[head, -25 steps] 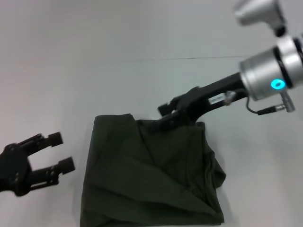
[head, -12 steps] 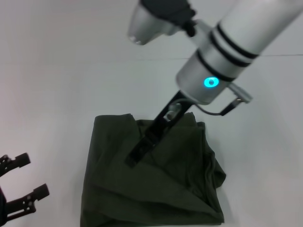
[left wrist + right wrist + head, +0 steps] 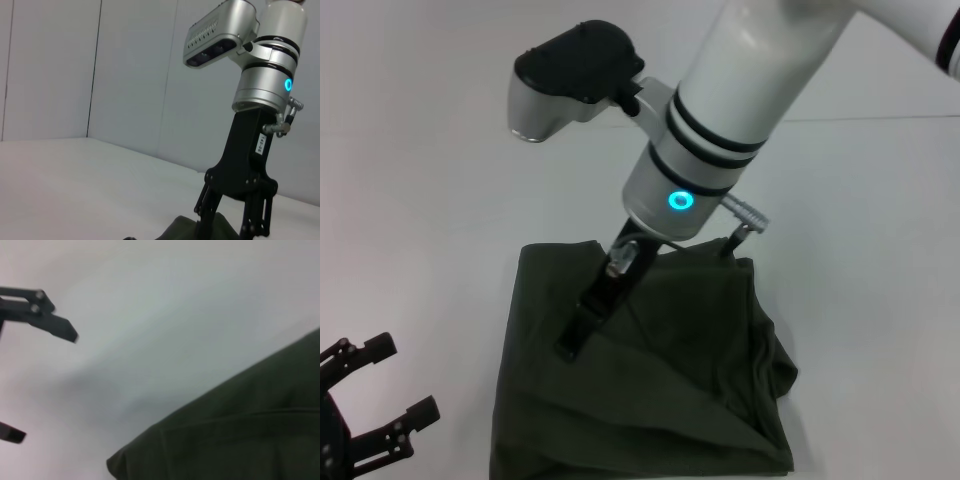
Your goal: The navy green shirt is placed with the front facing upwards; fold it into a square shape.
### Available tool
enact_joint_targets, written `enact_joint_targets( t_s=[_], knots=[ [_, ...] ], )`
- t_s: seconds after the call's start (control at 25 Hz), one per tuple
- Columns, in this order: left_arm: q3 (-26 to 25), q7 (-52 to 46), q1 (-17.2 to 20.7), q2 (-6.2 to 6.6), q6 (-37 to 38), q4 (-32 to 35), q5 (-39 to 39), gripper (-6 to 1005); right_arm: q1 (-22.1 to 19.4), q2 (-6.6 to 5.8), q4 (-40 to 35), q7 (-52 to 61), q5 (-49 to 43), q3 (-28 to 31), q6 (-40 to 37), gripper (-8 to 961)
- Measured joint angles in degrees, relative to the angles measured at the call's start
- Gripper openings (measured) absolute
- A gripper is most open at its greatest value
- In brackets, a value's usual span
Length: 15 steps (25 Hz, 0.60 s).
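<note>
The navy green shirt (image 3: 650, 380) lies folded into a rough square on the white table, plain dark olive fabric up, with diagonal creases and a bulging right edge. My right gripper (image 3: 568, 345) points down and to the left over the shirt's left half, close above the fabric. In the left wrist view the right gripper (image 3: 231, 225) hangs over the shirt (image 3: 187, 232) with its fingers (image 3: 206, 207) apart and nothing between them. My left gripper (image 3: 405, 380) is open at the table's near left, apart from the shirt. The right wrist view shows the shirt's corner (image 3: 240, 440) and the left gripper (image 3: 45, 385).
The white table (image 3: 440, 150) surrounds the shirt on all sides. A thin seam line (image 3: 880, 118) crosses the table at the back. The right arm's silver wrist with its lit blue ring (image 3: 678, 200) hangs over the shirt's back edge.
My right gripper has left the shirt's back edge and swung left and forward over the fabric, its wrist turning. My left gripper has drawn back toward the near left corner.
</note>
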Motion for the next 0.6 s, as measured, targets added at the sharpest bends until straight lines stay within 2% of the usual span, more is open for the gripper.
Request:
enact_joint_targets(
  t_s=[0.32, 0.6],
  knots=[
    [0.0, 0.1, -0.6, -0.27, -0.6, -1.2, -0.2, 904, 0.0, -0.01, 2.1, -1.1, 7.3, -8.2, 2.5, 882],
    [0.0, 0.2, -1.3, -0.67, -1.1, -1.4, 0.0, 904, -0.3, -0.07, 2.6, -2.2, 7.7, -13.2, 4.2, 878]
  ],
)
